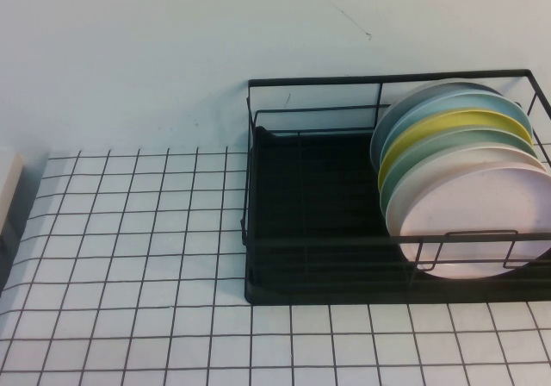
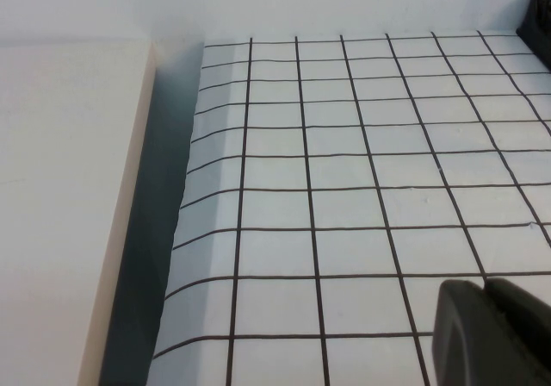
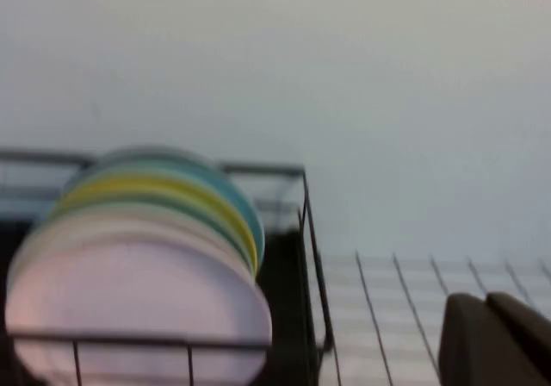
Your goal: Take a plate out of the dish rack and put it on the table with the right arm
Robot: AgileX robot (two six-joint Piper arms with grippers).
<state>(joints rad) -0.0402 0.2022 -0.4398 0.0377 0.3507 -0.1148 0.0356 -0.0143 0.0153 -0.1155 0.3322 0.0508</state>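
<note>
White gridded cloth covers the table [image 1: 129,257], which ends at a pale blue-grey wall. Frontmost in a row of upright plates, the pale pink plate [image 1: 469,222] stands in the black dish rack [image 1: 310,205] at the table's right, behind the rack's front wire. Just behind it stand a cream plate [image 1: 430,172], then green, yellow [image 1: 448,129] and blue ones. The right end effector [image 3: 495,343] hangs beside the rack, apart from the plates, fingers closed on nothing. The left end effector [image 2: 491,334] hovers over bare cloth near the table's left edge; whether it is closed I cannot tell.
</note>
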